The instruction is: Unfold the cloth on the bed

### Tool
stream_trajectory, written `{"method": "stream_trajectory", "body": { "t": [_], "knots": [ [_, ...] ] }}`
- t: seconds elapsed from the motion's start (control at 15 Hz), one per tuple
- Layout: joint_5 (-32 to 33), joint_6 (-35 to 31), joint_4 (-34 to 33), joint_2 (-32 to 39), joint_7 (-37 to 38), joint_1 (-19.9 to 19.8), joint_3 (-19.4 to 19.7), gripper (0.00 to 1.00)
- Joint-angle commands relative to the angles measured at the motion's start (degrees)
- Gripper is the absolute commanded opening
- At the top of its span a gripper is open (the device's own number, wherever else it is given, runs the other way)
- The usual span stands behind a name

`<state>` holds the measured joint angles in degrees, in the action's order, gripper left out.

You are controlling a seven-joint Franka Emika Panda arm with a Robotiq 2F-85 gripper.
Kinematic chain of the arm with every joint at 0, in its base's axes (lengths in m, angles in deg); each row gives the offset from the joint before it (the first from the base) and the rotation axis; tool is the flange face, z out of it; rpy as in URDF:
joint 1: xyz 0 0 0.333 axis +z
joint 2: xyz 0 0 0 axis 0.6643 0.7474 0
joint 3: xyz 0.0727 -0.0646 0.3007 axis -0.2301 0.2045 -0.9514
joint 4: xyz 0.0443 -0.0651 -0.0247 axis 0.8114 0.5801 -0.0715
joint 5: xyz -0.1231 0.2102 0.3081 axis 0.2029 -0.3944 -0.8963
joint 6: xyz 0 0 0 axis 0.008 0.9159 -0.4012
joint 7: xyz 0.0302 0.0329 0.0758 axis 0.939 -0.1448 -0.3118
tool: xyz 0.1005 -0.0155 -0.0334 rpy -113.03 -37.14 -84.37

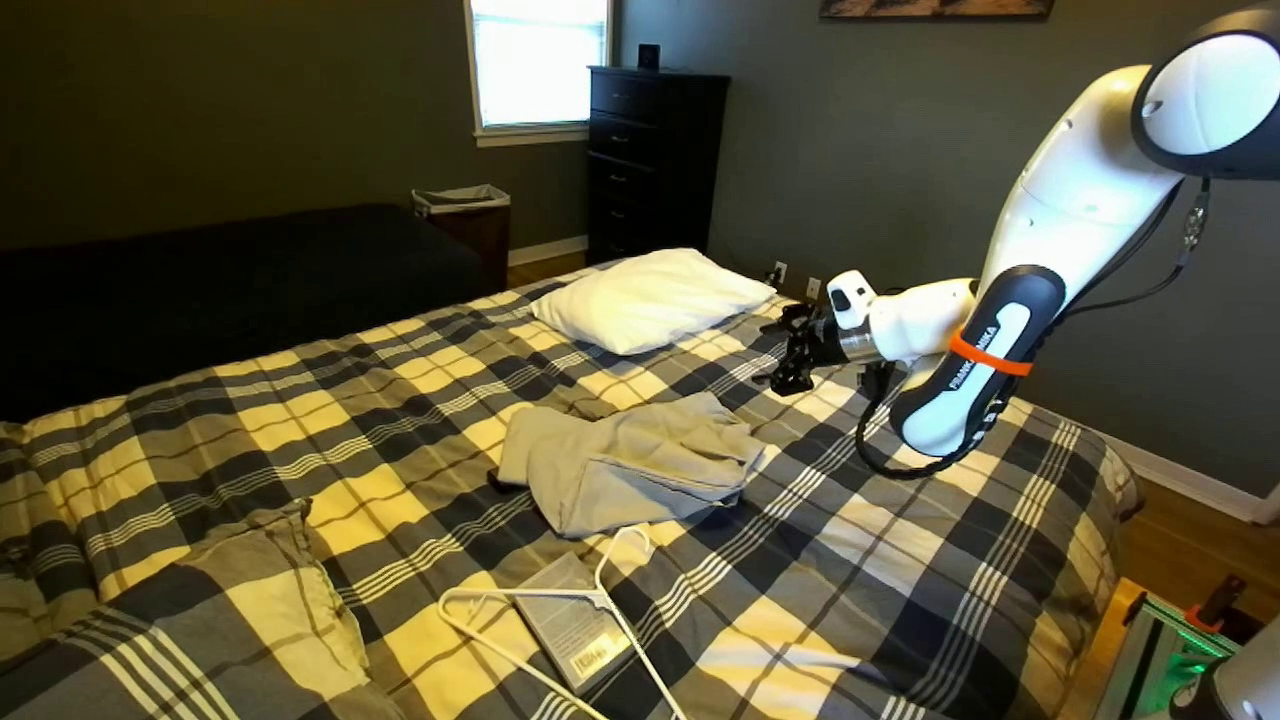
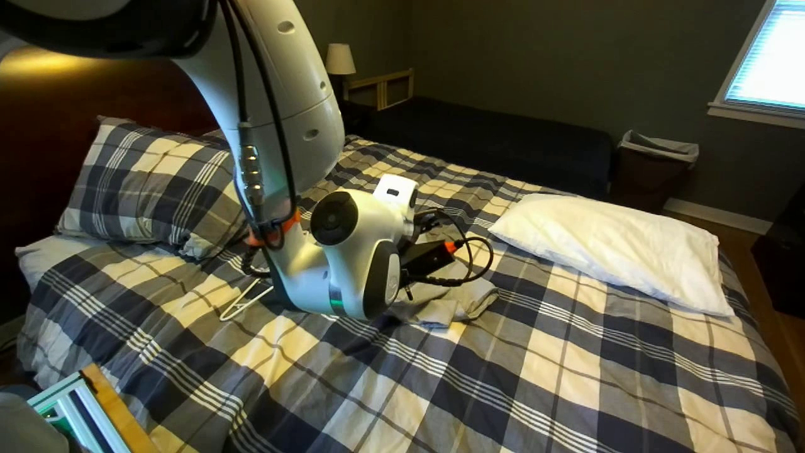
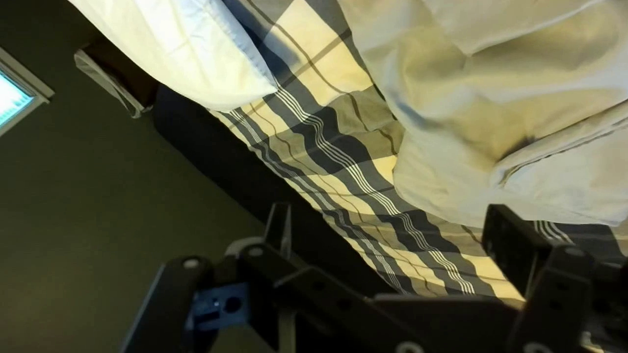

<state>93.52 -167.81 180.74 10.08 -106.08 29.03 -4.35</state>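
The gripper hangs over the bed, spread wide and empty. Grey cloth lies rumpled near the pillow

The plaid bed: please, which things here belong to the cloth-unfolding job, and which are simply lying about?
For the job:
grey cloth, bunched up
bed beneath it
fingers, apart and holding nothing

Just lying about:
white hanger
flat packet, partly under the hanger
white pillow
plaid pillow

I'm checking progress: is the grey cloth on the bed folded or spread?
Folded, loosely: in an exterior view the grey cloth lies bunched, layers overlapping and creased.
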Motion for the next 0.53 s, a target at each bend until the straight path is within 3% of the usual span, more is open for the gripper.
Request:
{"method": "stream_trajectory", "body": {
  "t": [0.0,0.13,0.47],
  "knots": [
    [2.28,2.03,-3.12,2.48,6.42,-0.38,-1.56,1.0],
    [8.06,7.15,-7.72,4.24,16.12,-3.52,-6.37,1.0],
    [29.5,16.13,-10.82,5.87,36.66,-17.42,-19.43,1.0]
  ]
}}
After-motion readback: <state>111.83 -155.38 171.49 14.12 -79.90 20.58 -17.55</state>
